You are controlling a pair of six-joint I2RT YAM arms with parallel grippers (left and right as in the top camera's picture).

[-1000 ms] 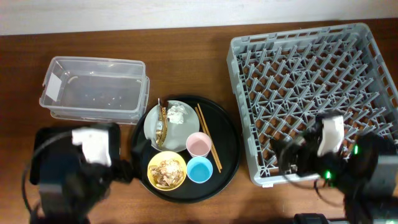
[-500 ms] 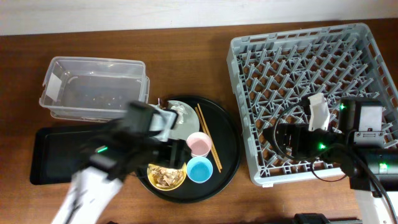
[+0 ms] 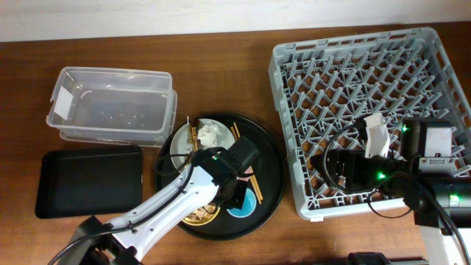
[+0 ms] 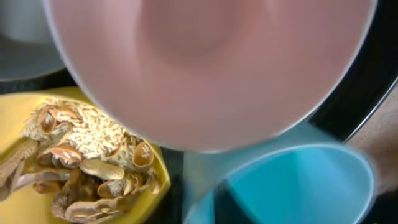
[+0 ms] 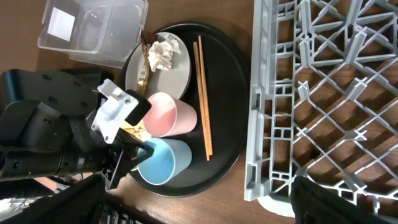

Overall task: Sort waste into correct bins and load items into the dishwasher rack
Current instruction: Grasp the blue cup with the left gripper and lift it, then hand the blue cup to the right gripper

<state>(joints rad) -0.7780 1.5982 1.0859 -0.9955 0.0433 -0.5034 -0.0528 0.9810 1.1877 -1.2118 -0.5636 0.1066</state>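
- Directly beneath the left hand [image 3: 237, 190] now: the small pink cup [image 4: 205, 68] and small light-blue cup [image 4: 298, 186]; a second ago that arm hung back over the shallow black rectangular tray [image 3: 88, 180].
- Fingers spread or closed? I cannot tell.
- Left of it, brownish scraps [image 4: 87, 155] fill the small yellow bowl [image 4: 15, 124].
- Cups seem next, bound for the large grey pegged crate [image 3: 368, 88] to its right.

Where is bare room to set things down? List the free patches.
Free: flat black tray, bare; clear tub, near-bare; far rows of dishwasher rack. Crowded: round black tray, packed with plate, pink cup, blue cup, bowl, chopsticks, left arm over it.
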